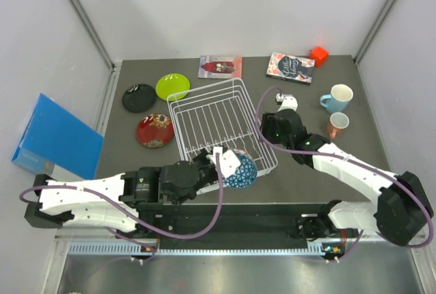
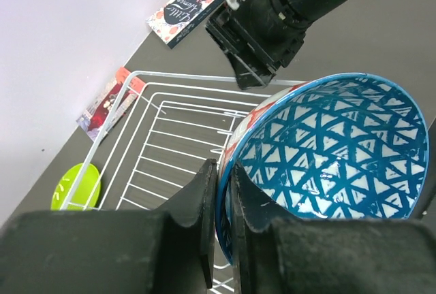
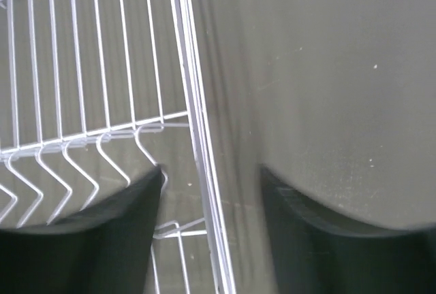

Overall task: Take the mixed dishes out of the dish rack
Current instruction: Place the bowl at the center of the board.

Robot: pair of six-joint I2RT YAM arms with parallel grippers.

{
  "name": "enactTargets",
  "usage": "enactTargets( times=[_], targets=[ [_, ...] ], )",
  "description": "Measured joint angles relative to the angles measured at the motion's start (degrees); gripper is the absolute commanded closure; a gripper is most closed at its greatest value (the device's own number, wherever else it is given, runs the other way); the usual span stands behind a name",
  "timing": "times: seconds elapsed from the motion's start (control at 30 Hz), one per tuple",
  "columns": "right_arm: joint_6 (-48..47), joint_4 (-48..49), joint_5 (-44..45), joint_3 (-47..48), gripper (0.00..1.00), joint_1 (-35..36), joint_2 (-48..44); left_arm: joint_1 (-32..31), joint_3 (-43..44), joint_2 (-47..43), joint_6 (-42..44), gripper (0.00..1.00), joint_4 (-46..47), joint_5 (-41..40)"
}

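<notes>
The white wire dish rack [image 1: 211, 113] stands mid-table and holds no other dishes. My left gripper [image 1: 228, 162] is shut on the rim of the blue-patterned bowl [image 1: 242, 171] at the rack's near right corner; in the left wrist view the gripper [image 2: 225, 195] pinches the bowl [image 2: 334, 151] wall, one finger inside and one outside. My right gripper [image 1: 269, 122] is open, straddling the rack's right rim [image 3: 199, 137]. On the table stand the light blue mug [image 1: 337, 96], pink cup [image 1: 338, 124], green plate [image 1: 172, 86], black plate [image 1: 139, 97] and red plate [image 1: 154, 131].
Two books [image 1: 220, 67] [image 1: 291, 67] and a red block [image 1: 318, 55] lie at the table's far edge. A blue box [image 1: 54, 137] leans at the left. The right arm [image 2: 286, 8] is just beyond the bowl.
</notes>
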Motion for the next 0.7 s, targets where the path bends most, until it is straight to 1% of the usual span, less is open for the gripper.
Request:
enactTargets(
  times=[0.07,0.13,0.23,0.3,0.4,0.53,0.6,0.63,0.7],
  targets=[
    [-0.2,-0.7,0.5,0.0,0.24,-0.1,-2.1,0.0,0.9,0.6,-1.5,1.0,-0.7,-0.5],
    [-0.5,-1.3,1.0,0.0,0.2,-0.2,-4.2,0.2,2.4,1.5,-3.4,1.0,-1.4,-0.8],
    [-1.0,-2.2,1.6,0.0,0.19,-0.2,-7.0,1.0,4.7,2.8,-6.8,1.0,-2.8,-0.7],
    [-1.4,-3.3,2.2,0.0,0.19,-0.2,-9.0,3.0,7.0,3.8,-10.3,1.0,-4.6,1.7],
    [-1.6,-6.2,3.8,0.6,0.21,-0.2,-13.1,10.8,10.3,5.7,-16.6,1.0,-6.8,8.3],
    [-1.6,-10.0,6.3,4.1,0.23,-0.2,-19.2,27.3,11.9,8.1,-25.4,1.0,-8.1,20.0],
    [-1.6,-11.6,7.6,7.1,0.24,-0.2,-22.3,34.3,13.4,10.9,-29.7,1.0,-9.2,24.2],
    [-1.5,-12.0,7.7,8.3,0.27,-0.2,-23.3,36.5,14.4,12.8,-31.4,1.0,-9.5,26.1],
    [-1.4,-13.3,7.5,11.2,0.3,-0.2,-24.3,38.9,17.2,17.4,-34.3,1.0,-10.5,29.8]
  ],
)
